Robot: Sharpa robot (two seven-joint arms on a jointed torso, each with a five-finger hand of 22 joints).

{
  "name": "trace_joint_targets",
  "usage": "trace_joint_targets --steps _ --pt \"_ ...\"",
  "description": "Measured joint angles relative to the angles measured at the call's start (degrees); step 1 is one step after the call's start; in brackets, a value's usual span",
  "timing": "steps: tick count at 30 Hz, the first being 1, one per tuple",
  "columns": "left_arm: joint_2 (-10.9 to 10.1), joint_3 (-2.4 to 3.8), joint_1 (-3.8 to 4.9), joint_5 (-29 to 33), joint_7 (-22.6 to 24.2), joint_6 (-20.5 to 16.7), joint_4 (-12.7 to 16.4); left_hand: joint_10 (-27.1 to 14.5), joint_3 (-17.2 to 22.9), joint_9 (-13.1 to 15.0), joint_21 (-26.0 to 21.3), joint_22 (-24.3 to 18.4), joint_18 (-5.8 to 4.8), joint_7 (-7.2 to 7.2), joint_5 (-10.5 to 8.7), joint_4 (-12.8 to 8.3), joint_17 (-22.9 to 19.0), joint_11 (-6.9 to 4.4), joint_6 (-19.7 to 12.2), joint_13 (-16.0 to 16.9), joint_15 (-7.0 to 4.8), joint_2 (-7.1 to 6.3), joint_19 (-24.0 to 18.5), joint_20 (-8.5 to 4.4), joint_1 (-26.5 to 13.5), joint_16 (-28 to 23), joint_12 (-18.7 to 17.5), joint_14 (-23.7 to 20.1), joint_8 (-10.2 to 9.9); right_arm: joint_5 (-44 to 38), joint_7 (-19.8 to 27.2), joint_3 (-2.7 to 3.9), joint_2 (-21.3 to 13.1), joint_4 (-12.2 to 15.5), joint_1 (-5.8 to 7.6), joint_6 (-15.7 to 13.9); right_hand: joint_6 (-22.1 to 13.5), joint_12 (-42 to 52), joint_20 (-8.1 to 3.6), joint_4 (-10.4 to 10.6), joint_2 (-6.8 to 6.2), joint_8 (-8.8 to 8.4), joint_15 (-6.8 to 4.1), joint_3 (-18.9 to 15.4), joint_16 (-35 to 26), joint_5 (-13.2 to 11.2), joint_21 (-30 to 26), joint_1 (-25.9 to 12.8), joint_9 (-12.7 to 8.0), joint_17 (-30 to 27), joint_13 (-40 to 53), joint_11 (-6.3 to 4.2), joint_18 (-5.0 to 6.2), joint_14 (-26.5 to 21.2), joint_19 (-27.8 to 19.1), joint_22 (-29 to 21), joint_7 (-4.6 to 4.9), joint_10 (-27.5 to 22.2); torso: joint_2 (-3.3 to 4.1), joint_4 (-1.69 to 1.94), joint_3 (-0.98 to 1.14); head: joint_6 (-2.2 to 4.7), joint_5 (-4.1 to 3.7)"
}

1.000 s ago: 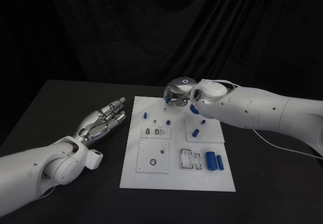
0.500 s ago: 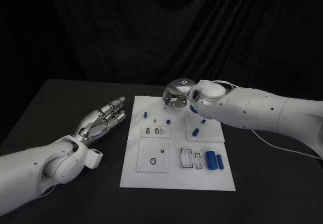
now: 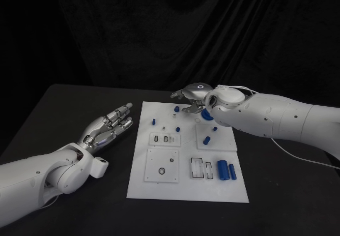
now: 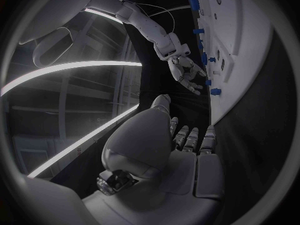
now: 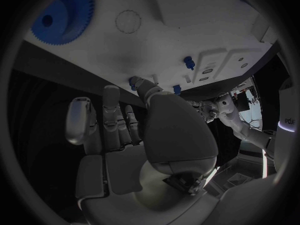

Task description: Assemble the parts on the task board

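With the right robot hand (image 3: pixel 190 98) empty, fingers spread, above the flat white plastic task board (image 3: pixel 185 189) at frame centre, lower it squarely onto a small blue cylindrical peg (image 3: pixel 176 108); left robot hand (image 3: pixel 110 125) idles open-fingered.

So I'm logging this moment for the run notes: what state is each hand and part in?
Left hand: open, fingers apart, beside the task board.
Right hand: over the board's far edge; grip unclear.
Two blue cylinders: lying side by side.
Blue gear: flat on the board.
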Motion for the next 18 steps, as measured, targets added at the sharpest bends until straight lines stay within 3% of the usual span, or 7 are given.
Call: trace_joint_targets --steps 6,8,10,12,13,15,18 --pt "-0.4 0.0 0.0 0.0 0.0 0.0 0.2 0.0 0.0 0.0 0.0 0.0 0.0 0.04 0.0 0.0 0.0 0.0 0.0 0.0 0.0 0.0 0.0 0.0 0.0 0.0 0.0 0.0 0.0 0.0 -0.1 0.22 -5.6 5.6 2.08 -2.3 2.4 0.7 -0.07 0.0 0.39 0.24 -0.23 -1.0 -0.4 0.0 -0.4 0.4 0.0 -0.1 3.0 -0.48 -0.03 -0.1 -0.1 0.0 1.62 1.5 -0.03 0.0 0.03 0.08 0.13" --pt "-0.6 0.0 0.0 0.0 0.0 0.0 0.2 0.0 0.0 0.0 0.0 0.0 0.0 0.41 0.0 0.0 0.0 0.0 0.0 0.0 0.0 0.0 0.0 0.0 0.0 0.0 0.0 0.0 0.0 0.0 -0.2 0.23 -8.0 7.7 2.6 -2.7 5.5 2.3 -0.51 0.2 0.68 0.92 -0.6 -1.2 1.0 0.0 0.5 0.7 0.5 1.8 5.4 -0.77 -0.03 1.7 1.4 0.0 2.7 4.5 -0.04 0.0 0.03 0.02 0.18" --pt "-0.7 0.0 -0.01 0.0 0.0 0.0 0.3 0.0 0.0 0.0 0.0 0.0 0.0 0.41 0.0 0.0 0.0 0.0 0.0 0.0 0.0 0.0 0.0 0.0 0.0 0.0 0.0 0.0 0.0 0.0 -0.3 0.19 -9.8 9.2 2.84 -2.9 11.1 6.3 -1.12 0.4 0.68 2.48 -1.33 -1.4 2.3 0.0 1.7 0.7 1.7 3.7 9.3 -1.72 -0.03 3.3 2.8 0.0 4.61 10.7 -0.05 -0.01 0.03 -0.15 0.23" --pt "-0.9 0.0 -0.01 0.0 0.0 0.0 0.3 0.0 0.0 0.0 0.0 0.0 0.0 0.41 0.0 0.0 0.0 0.0 0.0 0.0 0.0 0.0 0.0 0.0 0.0 0.0 0.0 0.0 0.0 0.0 -0.5 -0.09 -11.6 10.6 2.98 -2.8 14.3 15.8 -1.94 0.3 0.74 3.25 -2.3 -2.6 2.3 0.2 1.8 0.7 2.0 4.0 17.8 -3.13 -0.04 4.0 3.5 0.0 5.67 14.9 -0.05 -0.06 0.03 -0.3 0.28" --pt "-0.9 0.0 -0.01 0.0 0.0 0.0 0.3 0.0 0.0 0.0 0.0 0.0 0.0 0.41 0.0 0.0 0.0 0.0 0.0 0.0 0.0 0.0 0.0 0.0 0.0 0.0 0.0 0.0 0.0 0.0 -0.6 -0.21 -12.4 11.0 2.98 -2.8 15.4 26.0 -2.82 0.9 1.82 3.21 -3.62 -3.4 2.0 1.3 1.7 0.4 2.1 3.9 30.1 -3.19 -0.03 4.1 3.4 0.0 5.55 9.7 -0.05 -0.09 0.03 -0.37 0.31" --pt "-0.9 -0.01 -0.01 0.0 0.0 0.0 0.3 0.0 0.0 0.0 0.0 0.0 0.0 0.41 0.0 0.0 0.0 0.0 0.0 0.0 0.0 0.0 0.0 0.0 0.0 0.0 0.0 0.0 0.0 0.0 -0.9 -0.49 -13.9 11.7 2.97 -2.4 16.9 47.0 -3.08 1.0 1.81 3.22 -3.08 -4.3 2.4 0.6 1.5 0.4 2.3 5.0 48.4 -4.57 -0.04 4.6 3.5 0.0 5.89 14.5 -0.07 -0.15 0.03 -0.43 0.38" --pt "-0.8 -0.01 -0.01 0.0 0.0 0.0 0.3 0.0 0.0 0.0 0.0 0.0 0.0 0.4 0.0 0.0 0.0 0.0 0.0 0.0 0.0 0.0 0.0 0.0 0.0 0.0 0.0 0.0 0.0 0.0 -1.5 -0.63 -15.5 12.1 2.69 -1.6 17.1 64.3 -3.16 1.5 1.39 3.21 -3.02 -4.8 7.8 0.6 1.9 0.0 2.6 15.4 60.7 -5.02 -0.05 8.5 4.3 0.0 6.03 24.9 -0.1 -0.21 0.03 -0.49 0.47"
